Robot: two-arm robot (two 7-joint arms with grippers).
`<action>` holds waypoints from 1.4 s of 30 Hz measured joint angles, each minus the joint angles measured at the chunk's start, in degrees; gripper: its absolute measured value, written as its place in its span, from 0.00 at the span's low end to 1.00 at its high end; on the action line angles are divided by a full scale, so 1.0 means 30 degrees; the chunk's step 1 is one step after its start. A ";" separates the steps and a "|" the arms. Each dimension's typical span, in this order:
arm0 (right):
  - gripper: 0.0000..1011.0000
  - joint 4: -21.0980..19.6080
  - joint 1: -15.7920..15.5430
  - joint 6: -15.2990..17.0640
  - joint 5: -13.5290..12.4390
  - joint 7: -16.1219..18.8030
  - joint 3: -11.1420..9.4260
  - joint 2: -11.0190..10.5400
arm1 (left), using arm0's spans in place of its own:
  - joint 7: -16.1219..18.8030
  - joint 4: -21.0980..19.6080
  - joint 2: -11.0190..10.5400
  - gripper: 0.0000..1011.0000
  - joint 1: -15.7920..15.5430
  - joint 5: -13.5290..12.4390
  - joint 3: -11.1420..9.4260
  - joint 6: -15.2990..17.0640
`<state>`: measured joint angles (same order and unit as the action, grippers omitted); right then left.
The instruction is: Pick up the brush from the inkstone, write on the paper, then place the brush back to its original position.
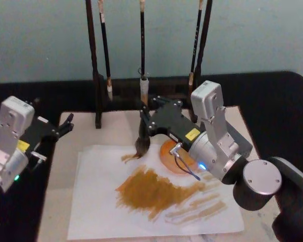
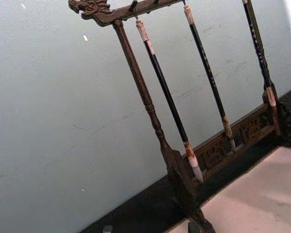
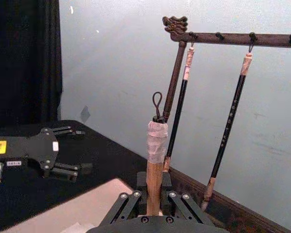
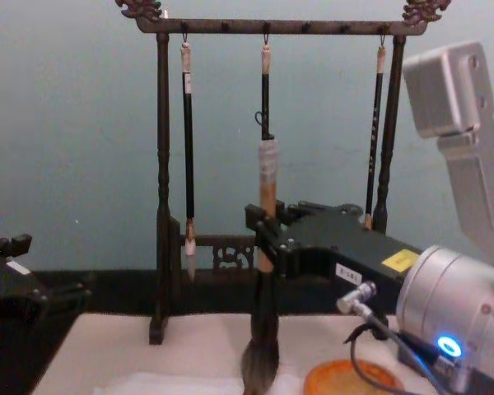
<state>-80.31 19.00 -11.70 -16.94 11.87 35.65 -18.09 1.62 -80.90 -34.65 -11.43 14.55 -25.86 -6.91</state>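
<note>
My right pincer (image 1: 145, 120) grips the brush (image 1: 142, 145) upright, tip on the paper (image 1: 101, 201) by the dish (image 1: 166, 152); left pincer (image 1: 66, 123) sits open.

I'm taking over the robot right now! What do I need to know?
Right pincer: shut on the brush, held upright, tuft at the paper's far edge beside the inkstone.
Left pincer: open, idle off the paper's left side.
Done: brush picked up; brown strokes cover the paper's middle.
Left: finish writing if needed, then lay the brush back on the inkstone.
</note>
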 joint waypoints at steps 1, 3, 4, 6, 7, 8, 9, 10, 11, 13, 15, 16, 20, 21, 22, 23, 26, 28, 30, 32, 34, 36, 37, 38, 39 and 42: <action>0.16 -0.0052 -0.0040 0.0013 0.0080 -0.0013 -0.0026 -0.0026 | 0.0000 0.0000 0.0000 1.00 0.0000 0.0000 0.0001 0.0000; 0.16 -0.0137 -0.0103 0.0030 0.0222 -0.0045 -0.0072 -0.0071 | 0.0000 0.0001 0.0000 1.00 0.0000 0.0000 0.0001 0.0000; 0.16 -0.0219 -0.0173 0.0051 0.0384 -0.0098 -0.0133 -0.0120 | 0.0000 0.0000 0.0000 1.00 0.0000 0.0000 0.0000 0.0000; 0.16 -0.0304 -0.0252 0.0061 0.0603 -0.0155 -0.0216 -0.0173 | 0.0000 0.0000 0.0000 1.00 -0.0001 0.0001 0.0000 0.0000; 0.16 -0.0336 -0.0283 0.0061 0.0676 -0.0165 -0.0242 -0.0188 | 0.0000 0.0000 0.0000 1.00 -0.0001 0.0001 0.0000 0.0000; 0.16 -0.0366 -0.0313 0.0067 0.0751 -0.0173 -0.0271 -0.0203 | 0.0000 0.0000 0.0000 1.00 0.0000 0.0001 0.0000 0.0000; 0.16 -0.0426 -0.0360 0.0078 0.0868 -0.0188 -0.0328 -0.0229 | 0.0000 0.0000 0.0000 1.00 0.0001 0.0000 0.0001 0.0000; 0.16 -0.0454 -0.0382 0.0087 0.0934 -0.0199 -0.0355 -0.0242 | 0.0000 0.0000 0.0000 1.00 0.0000 0.0000 0.0000 0.0000; 0.16 -0.0488 -0.0411 0.0093 0.0993 -0.0208 -0.0383 -0.0252 | 0.0000 0.0001 0.0000 1.00 0.0000 -0.0001 0.0000 0.0000; 0.16 -0.0572 -0.0486 0.0100 0.1180 -0.0227 -0.0472 -0.0276 | 0.0000 0.0000 0.0000 1.00 0.0000 0.0001 0.0000 0.0000; 0.16 -0.0607 -0.0526 0.0101 0.1292 -0.0238 -0.0522 -0.0277 | 0.0000 0.0000 0.0000 1.00 0.0000 0.0000 0.0001 0.0000; 0.16 -0.0649 -0.0576 0.0097 0.1426 -0.0257 -0.0580 -0.0282 | 0.0000 -0.0001 0.0000 1.00 0.0000 0.0000 0.0000 0.0000; 0.16 -0.0750 -0.0693 0.0090 0.1720 -0.0281 -0.0717 -0.0282 | 0.0000 0.0000 0.0000 1.00 0.0000 0.0001 0.0000 0.0000; 0.16 -0.0769 -0.0710 0.0091 0.1771 -0.0281 -0.0744 -0.0279 | 0.0000 0.0000 0.0000 1.00 0.0000 0.0000 0.0000 0.0000; 0.16 -0.0803 -0.0740 0.0091 0.1884 -0.0280 -0.0793 -0.0270 | 0.0000 -0.0001 0.0000 1.00 -0.0001 0.0000 0.0000 0.0000; 0.16 -0.0816 -0.0757 0.0091 0.1939 -0.0280 -0.0814 -0.0268 | 0.0000 0.0000 0.0000 1.00 0.0000 0.0000 0.0000 0.0000; 0.16 -0.0902 -0.0811 0.0096 0.2115 -0.0281 -0.0897 -0.0260 | 0.0000 0.0000 0.0000 1.00 0.0000 0.0000 0.0001 0.0000; 0.16 -0.1015 -0.0874 0.0090 0.2238 -0.0285 -0.0999 -0.0237 | 0.0000 0.0000 0.0000 1.00 0.0001 0.0000 0.0000 0.0000; 0.16 -0.1169 -0.0948 0.0038 0.2270 -0.0286 -0.1161 -0.0163 | 0.0000 0.0000 -0.0001 1.00 -0.0001 0.0000 0.0001 0.0000; 0.16 -0.1379 -0.1055 -0.0093 0.2215 -0.0285 -0.1413 -0.0062 | 0.0000 0.0000 0.0000 1.00 0.0000 0.0001 0.0000 0.0000; 0.16 -0.1537 -0.1133 -0.0164 0.2058 -0.0286 -0.1604 0.0009 | 0.0000 -0.0001 0.0000 1.00 0.0000 0.0001 0.0000 0.0000; 0.16 -0.1731 -0.1241 -0.0211 0.1822 -0.0282 -0.1835 0.0082 | 0.0000 0.0000 0.0000 1.00 0.0000 0.0001 0.0001 0.0000; 0.16 -0.1934 -0.1368 -0.0214 0.1544 -0.0281 -0.2128 0.0158 | 0.0000 0.0001 0.0000 1.00 0.0000 0.0000 0.0001 0.0000; 0.16 -0.2026 -0.1429 -0.0209 0.1391 -0.0282 -0.2269 0.0187 | 0.0000 0.0000 0.0000 1.00 0.0000 0.0000 0.0000 0.0000; 0.16 -0.2226 -0.1574 -0.0185 0.1100 -0.0290 -0.2556 0.0232 | 0.0000 0.0000 0.0000 1.00 0.0000 0.0000 0.0001 0.0000; 0.16 -0.2546 -0.1828 -0.0040 0.0498 -0.0297 -0.3101 0.0302 | 0.0000 0.0000 0.0000 1.00 0.0000 0.0001 0.0000 0.0000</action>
<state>-87.95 13.52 -11.82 -15.45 10.98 26.35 -17.19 1.62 -80.90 -34.65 -11.43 14.55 -25.86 -6.91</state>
